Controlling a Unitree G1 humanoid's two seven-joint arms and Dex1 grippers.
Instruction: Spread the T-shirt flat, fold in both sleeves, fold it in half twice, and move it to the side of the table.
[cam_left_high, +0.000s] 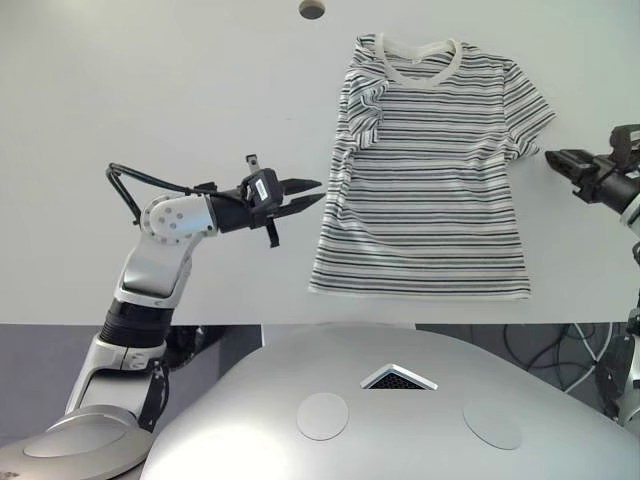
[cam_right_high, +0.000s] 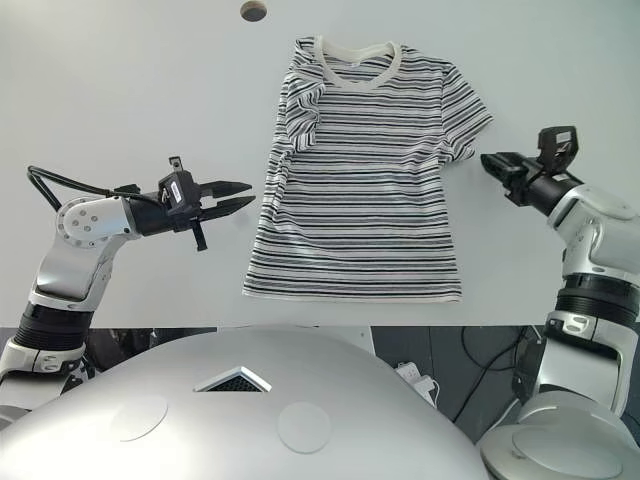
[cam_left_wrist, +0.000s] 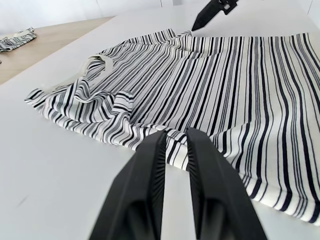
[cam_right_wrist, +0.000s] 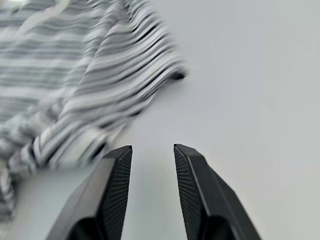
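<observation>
Shirt: the T-shirt lay flat, upper centre of the worktop.
Left gripper: narrowly parted, empty, just beside the shirt's left edge.
Right gripper: slightly parted, empty, near the spread sleeve.
Advice: that sleeve probably wanted a low pinch at its hem, then a smooth carry inward.

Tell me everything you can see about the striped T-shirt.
The T-shirt looks like soft knit, white with dark horizontal stripes and a cream ribbed collar. It lies on the white table, collar away from the robot. The right sleeve is spread out; the left sleeve is bunched inward. The left hand and right hand flank it without touching.
</observation>
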